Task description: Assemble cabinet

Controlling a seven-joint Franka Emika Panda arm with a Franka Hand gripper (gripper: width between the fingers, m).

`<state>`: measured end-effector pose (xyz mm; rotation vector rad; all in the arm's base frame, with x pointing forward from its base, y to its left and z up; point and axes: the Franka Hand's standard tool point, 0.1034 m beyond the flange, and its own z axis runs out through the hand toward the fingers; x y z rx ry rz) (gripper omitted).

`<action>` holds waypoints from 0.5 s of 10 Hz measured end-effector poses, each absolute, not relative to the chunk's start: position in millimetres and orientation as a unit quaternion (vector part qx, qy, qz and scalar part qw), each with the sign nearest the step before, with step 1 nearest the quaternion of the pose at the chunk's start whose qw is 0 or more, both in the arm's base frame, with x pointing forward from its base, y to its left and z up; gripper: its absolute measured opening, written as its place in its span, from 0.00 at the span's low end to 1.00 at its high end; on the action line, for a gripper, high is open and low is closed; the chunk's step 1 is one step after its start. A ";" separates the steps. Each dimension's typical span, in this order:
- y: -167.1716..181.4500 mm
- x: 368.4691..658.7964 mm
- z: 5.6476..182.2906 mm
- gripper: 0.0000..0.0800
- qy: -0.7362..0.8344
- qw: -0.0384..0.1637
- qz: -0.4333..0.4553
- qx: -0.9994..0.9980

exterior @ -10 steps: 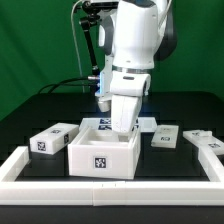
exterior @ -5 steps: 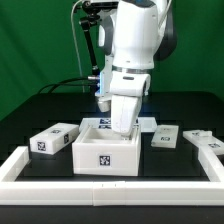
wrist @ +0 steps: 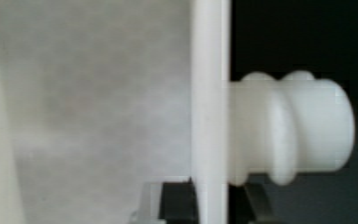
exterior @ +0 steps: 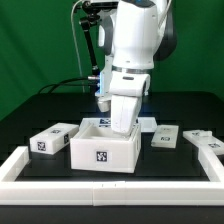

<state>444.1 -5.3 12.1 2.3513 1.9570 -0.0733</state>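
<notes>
The cabinet's white square shell (exterior: 103, 152) stands open-topped at the front middle, with a tag on its near face. My gripper (exterior: 122, 128) reaches down into it at the back wall. In the wrist view a thin white wall (wrist: 208, 100) of the shell runs between my dark fingers (wrist: 179, 205), and my gripper (wrist: 211, 205) is shut on it. A ribbed white knob (wrist: 291, 125) sticks out from one side of that wall. Smaller white box parts with tags lie at the exterior view's left (exterior: 52, 138) and right (exterior: 165, 135).
A low white border frame (exterior: 110, 185) runs along the front and sides. Another tagged white part (exterior: 205, 140) lies at the far right. The marker board (exterior: 150, 122) lies behind the shell. The arm's white body stands over the shell's back.
The shell has shifted a little, first toward the exterior view's right and then back, and its front tag now sits slightly higher. The arm has barely moved.
</notes>
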 end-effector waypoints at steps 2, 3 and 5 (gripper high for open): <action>-5.3 444.1 12.1 0.04 0.639 0.041 -0.024 0.768; -5.3 444.1 12.1 0.04 0.639 0.041 -0.024 0.768; -3.5 450.4 12.9 0.04 0.663 0.036 -0.044 0.747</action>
